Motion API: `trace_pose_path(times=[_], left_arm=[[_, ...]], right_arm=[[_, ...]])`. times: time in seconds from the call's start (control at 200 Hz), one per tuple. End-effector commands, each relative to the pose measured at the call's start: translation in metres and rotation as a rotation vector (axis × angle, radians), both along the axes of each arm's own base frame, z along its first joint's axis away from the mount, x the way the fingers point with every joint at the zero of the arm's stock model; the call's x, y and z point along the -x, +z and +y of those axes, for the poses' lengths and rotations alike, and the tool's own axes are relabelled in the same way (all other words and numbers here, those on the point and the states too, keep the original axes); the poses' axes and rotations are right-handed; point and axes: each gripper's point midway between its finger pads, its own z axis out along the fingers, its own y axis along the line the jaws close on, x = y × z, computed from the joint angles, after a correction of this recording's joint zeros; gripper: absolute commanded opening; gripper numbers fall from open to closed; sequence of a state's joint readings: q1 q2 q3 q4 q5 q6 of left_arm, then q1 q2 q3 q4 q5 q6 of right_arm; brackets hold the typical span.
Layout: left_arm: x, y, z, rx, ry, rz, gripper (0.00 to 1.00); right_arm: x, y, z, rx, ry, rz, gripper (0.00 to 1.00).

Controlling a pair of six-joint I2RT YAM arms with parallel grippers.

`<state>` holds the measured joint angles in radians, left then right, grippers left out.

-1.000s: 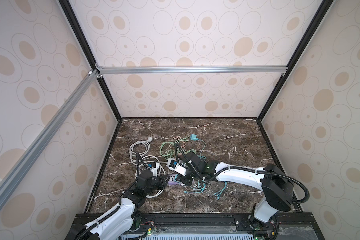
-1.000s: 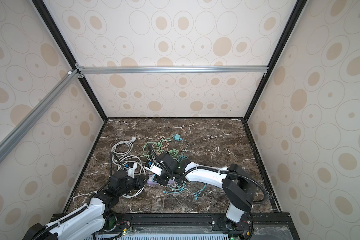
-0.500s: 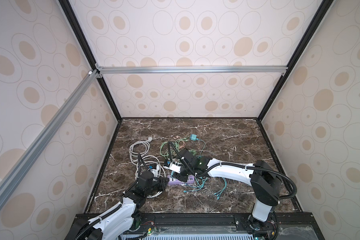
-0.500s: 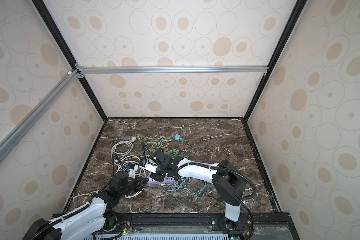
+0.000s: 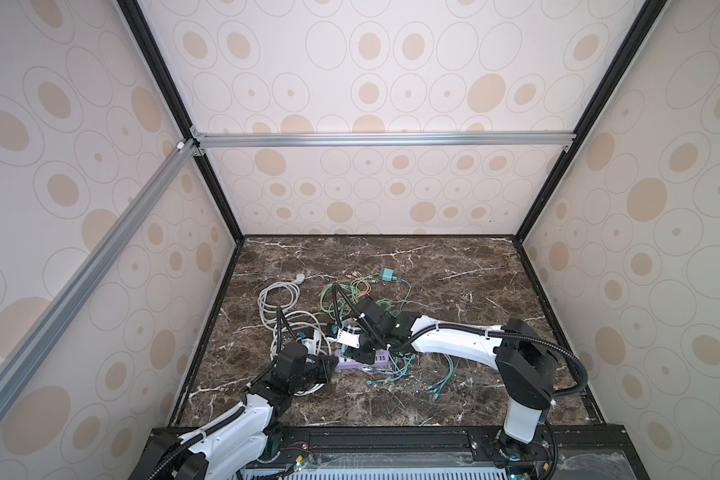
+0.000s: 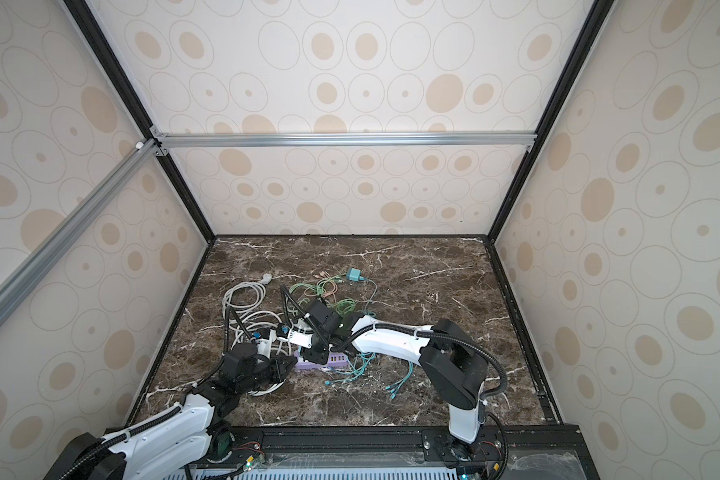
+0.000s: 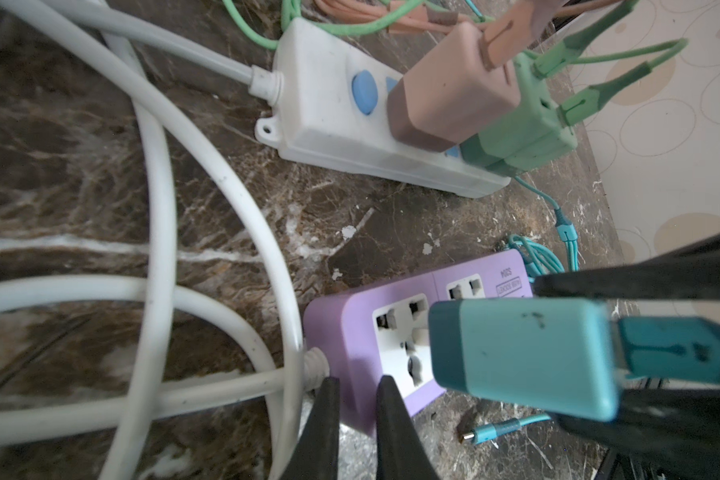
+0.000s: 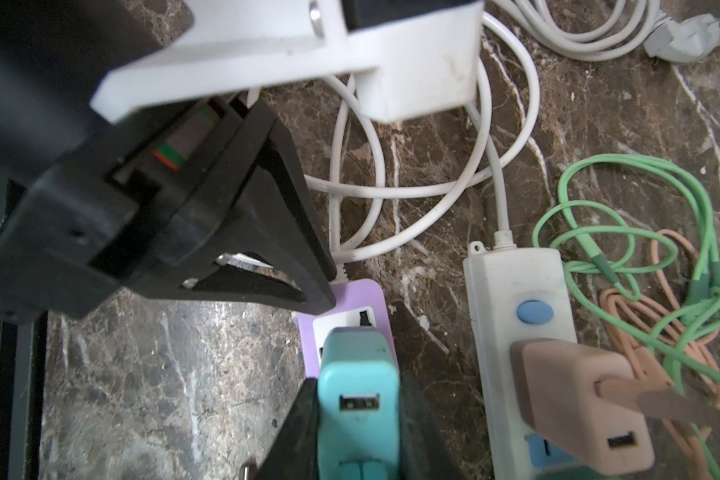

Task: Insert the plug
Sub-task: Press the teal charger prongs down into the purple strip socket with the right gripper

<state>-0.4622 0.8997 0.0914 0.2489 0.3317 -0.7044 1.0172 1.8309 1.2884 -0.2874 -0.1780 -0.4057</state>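
Note:
A teal plug sits between the black fingers of my right gripper, which is shut on it. It hangs over the first socket of the purple power strip, also seen from above. In the left wrist view the plug covers part of that socket and its prongs are hidden. My left gripper is partly open at the cord-end corner of the strip, purple showing between its fingers. From above, the left gripper and right gripper meet at the strip.
A white power strip lies beside the purple one with a pink charger and a green charger plugged in. White cord loops lie to the left. Green, pink and teal cables tangle around. Another teal charger lies farther back.
My left gripper has narrowed at the end of the purple strip. The right gripper has shifted left with the teal plug, over the strip's first socket.

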Motion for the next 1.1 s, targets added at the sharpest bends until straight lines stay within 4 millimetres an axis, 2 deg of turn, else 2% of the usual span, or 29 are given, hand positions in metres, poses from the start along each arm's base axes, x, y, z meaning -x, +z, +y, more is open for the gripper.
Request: trace_pose_path(times=[0.0, 0.57, 1.095], left_arm=[[-0.002, 0.002, 0.000, -0.012, -0.005, -0.025, 0.17], [-0.003, 0.003, 0.000, -0.017, -0.003, -0.022, 0.16], [-0.004, 0.004, 0.000, -0.017, -0.003, -0.026, 0.15]], right_arm=[[0.002, -0.003, 0.003, 0.016, 0.048, -0.008, 0.00], [-0.001, -0.005, 0.004, 0.067, 0.125, -0.056, 0.00], [-0.003, -0.015, 0.002, 0.126, 0.151, -0.060, 0.00]])
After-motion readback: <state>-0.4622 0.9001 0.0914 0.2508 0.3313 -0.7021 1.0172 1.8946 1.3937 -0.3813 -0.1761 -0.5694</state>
